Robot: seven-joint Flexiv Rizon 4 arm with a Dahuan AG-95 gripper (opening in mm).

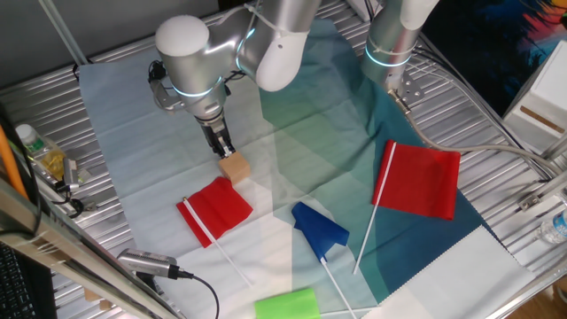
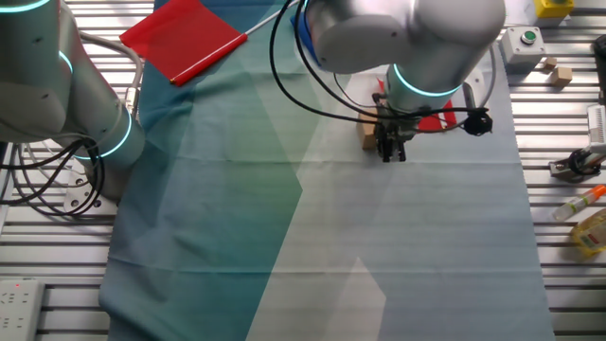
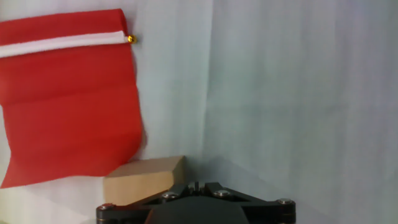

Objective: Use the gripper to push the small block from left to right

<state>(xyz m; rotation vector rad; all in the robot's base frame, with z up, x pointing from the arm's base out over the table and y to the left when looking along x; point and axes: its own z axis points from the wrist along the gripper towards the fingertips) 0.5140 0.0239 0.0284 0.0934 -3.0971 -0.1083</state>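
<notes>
The small block is a tan wooden cube on the pale cloth, just above the small red flag. My gripper is shut and empty, with its black tip down at the cloth and right against the block's upper-left side. In the other fixed view the gripper stands just right of the block. In the hand view the block lies at the lower left, touching the left side of the gripper; the fingertips are mostly hidden by the black hand body.
A large red flag lies at the right and a blue flag at the front centre. A green flag sits at the front edge. A second arm stands at the back right. A bottle and cables lie at the left.
</notes>
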